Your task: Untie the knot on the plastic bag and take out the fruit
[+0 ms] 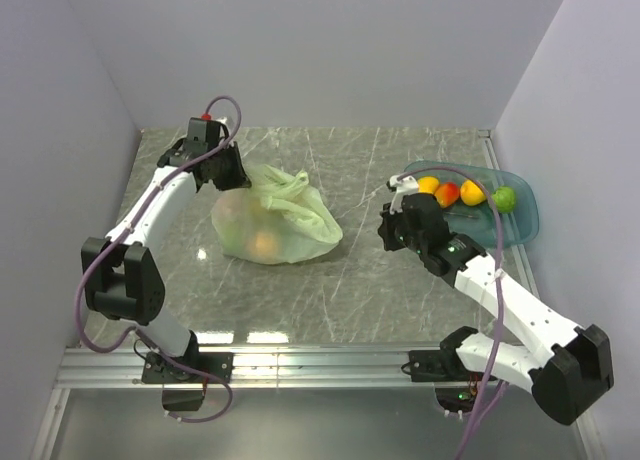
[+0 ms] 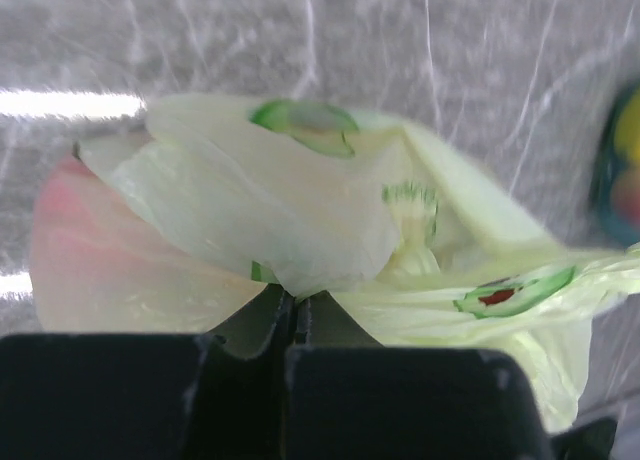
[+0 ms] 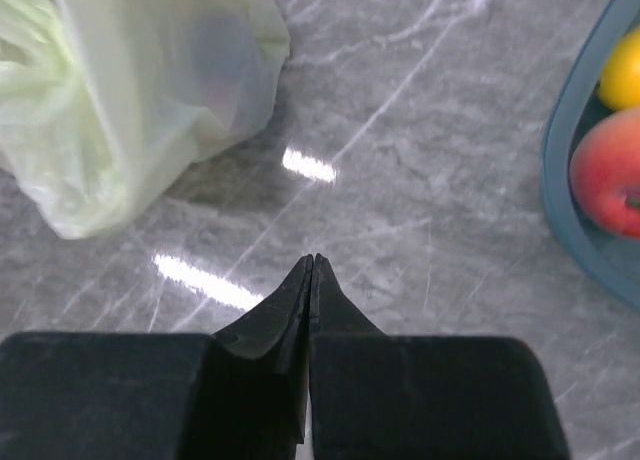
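Observation:
The pale green plastic bag (image 1: 275, 220) lies on the marble table left of centre. Its handle loops are bunched on top (image 1: 288, 187); I cannot make out the knot itself. My left gripper (image 1: 240, 178) is at the bag's far left edge, shut on a fold of the bag (image 2: 300, 210), with the tips (image 2: 293, 298) pinching the plastic. Fruit shows through the film as a blurred pinkish shape (image 2: 70, 210) and an orange one (image 1: 265, 242). My right gripper (image 1: 385, 225) is shut and empty over bare table (image 3: 312, 260), right of the bag (image 3: 130, 80).
A blue tray (image 1: 520, 225) stands at the right and holds yellow, red-orange and green fruit (image 1: 447, 193). Its rim (image 3: 565, 170) and a red fruit (image 3: 610, 170) show in the right wrist view. White walls enclose the table on three sides.

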`<state>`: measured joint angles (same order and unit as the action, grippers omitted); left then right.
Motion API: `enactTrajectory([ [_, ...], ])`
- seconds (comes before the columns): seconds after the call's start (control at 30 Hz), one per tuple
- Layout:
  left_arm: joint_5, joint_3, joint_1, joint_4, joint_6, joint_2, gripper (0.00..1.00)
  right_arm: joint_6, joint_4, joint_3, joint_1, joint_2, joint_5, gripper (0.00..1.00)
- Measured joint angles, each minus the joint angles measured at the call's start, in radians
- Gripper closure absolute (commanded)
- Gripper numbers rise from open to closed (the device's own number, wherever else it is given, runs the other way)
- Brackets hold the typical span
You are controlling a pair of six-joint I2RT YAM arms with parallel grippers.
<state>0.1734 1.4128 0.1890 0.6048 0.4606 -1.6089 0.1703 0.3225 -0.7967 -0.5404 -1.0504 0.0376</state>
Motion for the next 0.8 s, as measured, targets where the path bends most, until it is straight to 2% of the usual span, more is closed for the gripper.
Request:
enactTrajectory([
  [0.07, 0.037, -0.001, 0.002, 0.039, -0.039, 0.009, 0.99, 0.014, 0.019, 0.021, 0.0, 0.03, -0.004, 1.0],
  [0.1, 0.05, -0.008, 0.002, 0.05, -0.054, 0.019, 0.99, 0.016, 0.039, 0.024, 0.0, 0.048, -0.007, 0.91],
  [0.13, 0.064, -0.021, 0.002, 0.059, -0.065, 0.038, 0.99, 0.018, 0.052, 0.023, -0.001, 0.066, -0.015, 0.66],
  [0.23, 0.098, -0.084, 0.002, 0.08, -0.085, 0.121, 0.99, 0.002, 0.085, -0.018, -0.024, 0.106, -0.035, 0.29],
  [0.27, 0.105, -0.109, 0.002, 0.087, -0.087, 0.154, 0.99, -0.008, 0.099, -0.054, -0.043, 0.104, -0.036, 0.26],
  [0.37, 0.119, -0.197, 0.002, 0.114, -0.098, 0.264, 0.99, -0.04, 0.104, -0.187, -0.1, 0.046, -0.054, 0.24],
  [0.47, 0.116, -0.264, 0.002, 0.151, -0.101, 0.357, 0.99, -0.061, 0.056, -0.322, -0.158, -0.077, -0.069, 0.25],
  [0.77, 0.095, -0.371, 0.002, 0.179, -0.097, 0.478, 0.99, -0.065, -0.004, -0.47, -0.217, -0.487, -0.151, 0.25],
  [0.8, 0.094, -0.381, 0.002, 0.177, -0.096, 0.48, 0.99, -0.066, -0.004, -0.471, -0.222, -0.523, -0.159, 0.31],
])
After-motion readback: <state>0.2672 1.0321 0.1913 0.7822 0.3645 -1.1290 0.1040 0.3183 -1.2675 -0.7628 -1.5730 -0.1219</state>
